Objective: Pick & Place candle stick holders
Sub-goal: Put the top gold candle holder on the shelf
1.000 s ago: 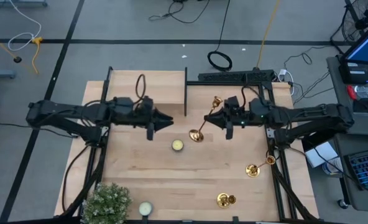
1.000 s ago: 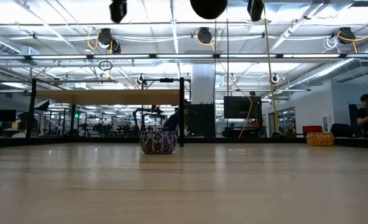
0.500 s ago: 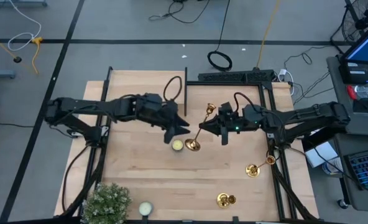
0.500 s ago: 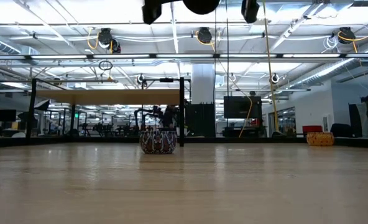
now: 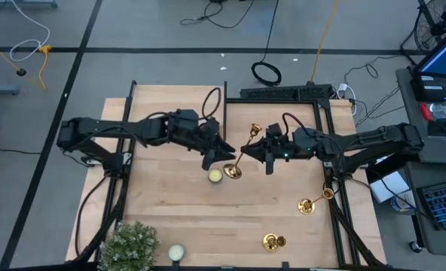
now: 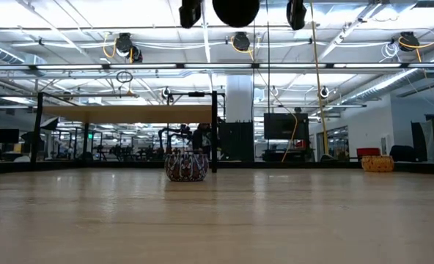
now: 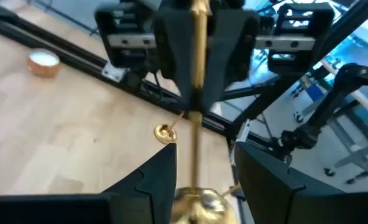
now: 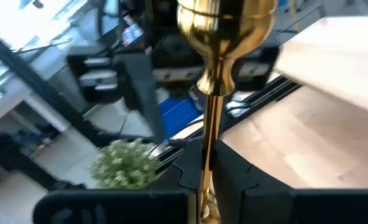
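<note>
High view: right gripper (image 5: pixel 262 154) jaws clamp candlestick (image 5: pixel 242 153) stem; left gripper (image 5: pixel 224 153) jaws just left of the stem, parted.

You are working in an open industrial lab: exposed ceiling ducts (image 6: pixel 122 45), cables on the concrete floor (image 5: pixel 223 11), framed test benches (image 6: pixel 129 117) beyond.

Two matte black jointed arms, boxy segments. Black cable loop arching over left arm's wrist; similar loop on right arm. Small green light on right wrist housing. Left tool (image 5: pixel 227 153) and right tool (image 5: pixel 255 150): dark angular tapered fingers (image 7: pixel 266 180), flat-faced, silver brackets behind.
</note>
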